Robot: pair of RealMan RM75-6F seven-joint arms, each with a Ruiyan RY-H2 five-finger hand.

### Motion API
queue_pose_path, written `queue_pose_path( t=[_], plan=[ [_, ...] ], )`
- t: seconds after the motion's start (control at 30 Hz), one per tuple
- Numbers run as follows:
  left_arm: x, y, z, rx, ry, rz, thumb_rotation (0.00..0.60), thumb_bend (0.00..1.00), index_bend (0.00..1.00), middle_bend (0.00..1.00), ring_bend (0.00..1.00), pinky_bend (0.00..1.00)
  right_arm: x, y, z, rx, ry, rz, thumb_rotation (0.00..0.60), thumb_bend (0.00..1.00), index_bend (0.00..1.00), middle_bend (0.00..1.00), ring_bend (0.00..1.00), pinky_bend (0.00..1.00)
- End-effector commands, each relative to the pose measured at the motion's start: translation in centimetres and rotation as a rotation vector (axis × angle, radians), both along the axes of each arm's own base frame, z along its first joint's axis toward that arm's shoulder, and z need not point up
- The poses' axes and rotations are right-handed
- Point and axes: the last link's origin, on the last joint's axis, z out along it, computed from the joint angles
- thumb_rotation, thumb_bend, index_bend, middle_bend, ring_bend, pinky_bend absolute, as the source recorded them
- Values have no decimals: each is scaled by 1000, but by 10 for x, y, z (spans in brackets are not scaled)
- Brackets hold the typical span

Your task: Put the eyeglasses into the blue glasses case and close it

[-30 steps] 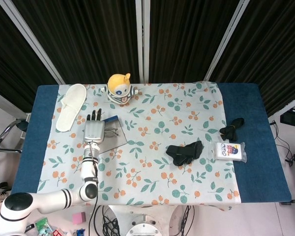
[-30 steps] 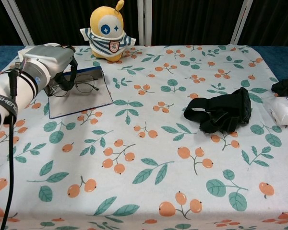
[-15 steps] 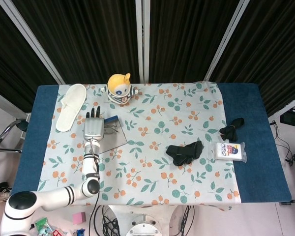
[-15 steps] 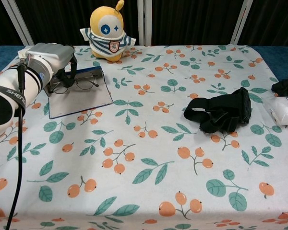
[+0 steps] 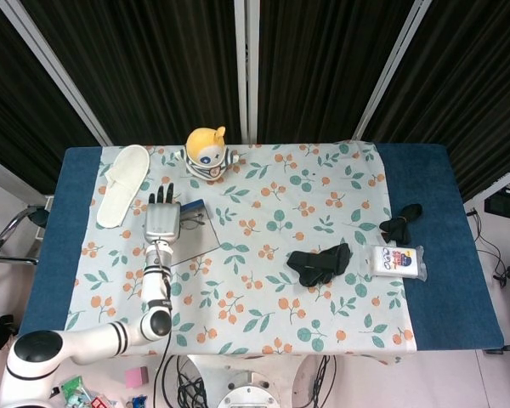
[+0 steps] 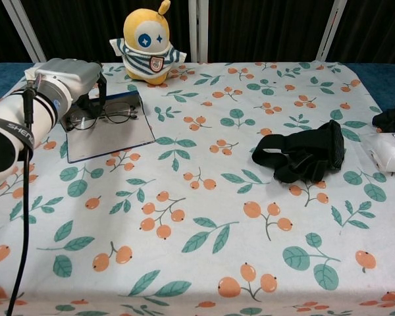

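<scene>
The robot's left hand hovers at the left end of the black-framed eyeglasses, dark fingers curled down beside the frame, above the open blue glasses case, whose flat grey lining lies on the floral tablecloth. Compared with half a second ago, the eyeglasses sit slightly lower, and the lenses are tilted a little more level; a second ago the hand was lower on the table in the head view and has since moved toward the far side. In the head view the left hand covers the case's left part. The yellow plush toy in a striped shirt, the white slipper, the black crumpled cloth and the white packet are unmoved. The right hand is out of sight.
</scene>
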Motion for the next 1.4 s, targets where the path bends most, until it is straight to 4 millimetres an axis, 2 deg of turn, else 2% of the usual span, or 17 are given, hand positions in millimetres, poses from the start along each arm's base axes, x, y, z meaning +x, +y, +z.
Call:
queue_pose_path(
  t=[0.03,0.1,0.27,0.4,0.57,0.9,1.4],
  plan=[
    [2,-4,2,5,-20,-11,600,434,73,0,3,147,0,0,-1,0,1,1,600,237,0,0,0,0],
    [6,-10,5,3,-41,-35,600,433,104,0,3,147,-1,0,-1,1,0,0,600,238,0,0,0,0],
    [12,-30,6,-61,-99,-89,600,434,335,0,3,147,-2,-1,-4,8,-2,-2,600,239,0,0,0,0],
    [11,-42,0,-141,-80,-135,600,438,400,0,3,147,-2,-1,-5,10,-2,-2,600,239,0,0,0,0],
    [7,-46,-6,-184,-45,-150,600,445,409,0,0,146,-3,0,-4,4,0,-5,600,240,0,0,0,0],
    [-3,-37,-11,-129,105,-219,600,448,382,0,0,144,-4,-1,-5,3,1,-10,600,239,0,0,0,0],
    [-8,-26,-19,-139,180,-242,600,449,369,0,0,142,-3,-1,-4,0,5,-8,600,240,0,0,0,0]
  ],
)
